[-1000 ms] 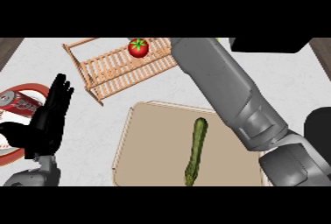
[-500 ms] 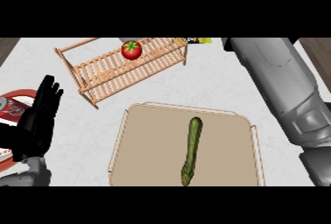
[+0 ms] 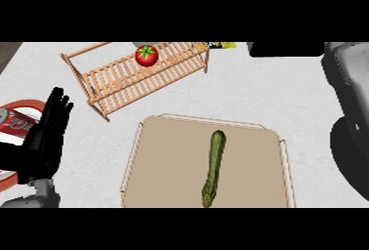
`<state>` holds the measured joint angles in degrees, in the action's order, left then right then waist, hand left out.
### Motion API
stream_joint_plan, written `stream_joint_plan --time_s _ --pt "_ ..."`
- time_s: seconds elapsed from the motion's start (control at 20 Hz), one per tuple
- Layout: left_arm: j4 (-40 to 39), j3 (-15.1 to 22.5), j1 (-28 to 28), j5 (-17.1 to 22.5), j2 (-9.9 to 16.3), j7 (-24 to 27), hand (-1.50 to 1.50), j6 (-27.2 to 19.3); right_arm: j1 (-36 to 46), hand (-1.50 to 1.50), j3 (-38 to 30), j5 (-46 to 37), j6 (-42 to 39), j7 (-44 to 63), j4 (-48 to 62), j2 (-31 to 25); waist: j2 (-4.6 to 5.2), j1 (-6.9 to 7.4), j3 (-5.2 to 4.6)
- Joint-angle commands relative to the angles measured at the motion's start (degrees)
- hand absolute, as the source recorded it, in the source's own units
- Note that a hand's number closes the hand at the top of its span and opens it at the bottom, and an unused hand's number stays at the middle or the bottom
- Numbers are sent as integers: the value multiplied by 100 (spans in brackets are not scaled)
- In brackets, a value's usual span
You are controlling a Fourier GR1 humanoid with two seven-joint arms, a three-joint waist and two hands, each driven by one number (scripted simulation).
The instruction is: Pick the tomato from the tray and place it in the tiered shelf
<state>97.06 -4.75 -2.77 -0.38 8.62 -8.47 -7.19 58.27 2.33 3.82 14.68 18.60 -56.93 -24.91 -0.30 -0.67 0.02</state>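
A red tomato [image 3: 146, 55] with a green stalk rests on the wooden tiered shelf [image 3: 122, 83] at the back left. The beige tray [image 3: 245, 146] in front holds only a long green cucumber [image 3: 213, 167]. My left hand [image 3: 43, 141] stays open at the left edge, fingers straight and pointing up. Only the grey right forearm [image 3: 349, 97] shows along the right edge; the right hand itself is out of view.
A red plate [image 3: 22, 105] with a red drink can [image 3: 16, 122] sits at the far left, partly behind my left hand. A yellow item [image 3: 222, 45] and a dark object [image 3: 284, 49] lie at the counter's back edge.
The right arm has pulled back to the right edge, away from the shelf. The view has shifted, so shelf and tray now sit slightly further left. The tomato stays on the shelf.
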Motion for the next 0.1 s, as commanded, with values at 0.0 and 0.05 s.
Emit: stream_joint_plan --time_s 0.0,0.05 --pt "-173 200 -231 -259 -261 0 0 -267 -650 -150 -249 231 -459 128 -824 -389 10 -5 -2" --pt "-82 -39 -89 21 -12 39 0 40 -601 -150 -532 395 -697 -139 -631 -597 20 41 -1"
